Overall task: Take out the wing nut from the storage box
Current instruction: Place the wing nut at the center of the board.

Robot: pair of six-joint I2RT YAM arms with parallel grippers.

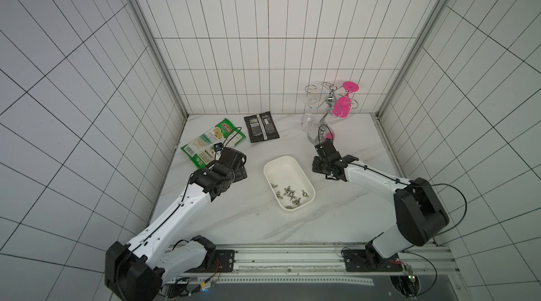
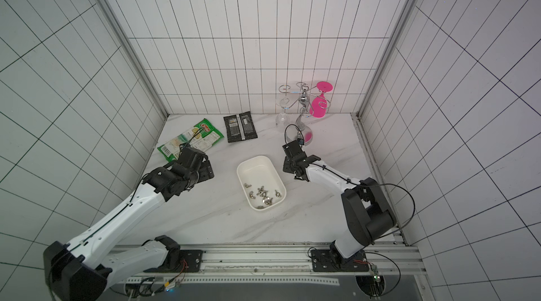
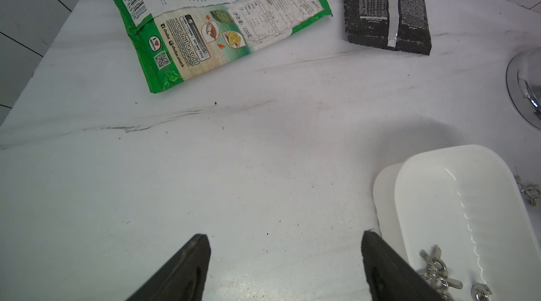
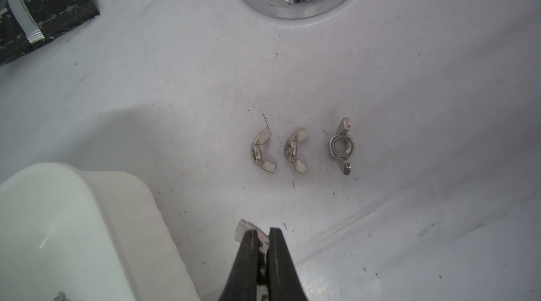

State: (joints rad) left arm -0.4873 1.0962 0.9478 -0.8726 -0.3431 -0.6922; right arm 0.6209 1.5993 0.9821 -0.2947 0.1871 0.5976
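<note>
**Top views:** In both top views the white storage box (image 1: 281,168) sits mid-counter (image 1: 234,214) between the two arms. A cluster of wing nuts (image 1: 288,194) lies at its near end. Behind it lie a green snack packet (image 1: 210,141) with a red logo and a black packet (image 1: 261,127). A chrome glass rack (image 1: 329,100) holds a pink glass (image 1: 342,108) and a clear glass (image 1: 311,109) upside down.

**Left wrist:** The left tool (image 3: 285,235) hovers over bare counter just beside the box, jaws wide and empty. The green packet's back reads "chuba-snack", "at is Cassava?" and "120克", with a barcode and a QR code. The black packet's print is too small to read.

**Right wrist:** The right tool (image 4: 263,230) is pinched almost closed on a wing nut (image 4: 244,227), one wing jutting past the tips. It is above the counter, outside the box's corner. Three more wing nuts (image 4: 292,150) lie in a row on the counter, apart from one another, between the tool and the rack's round chrome base.
</note>
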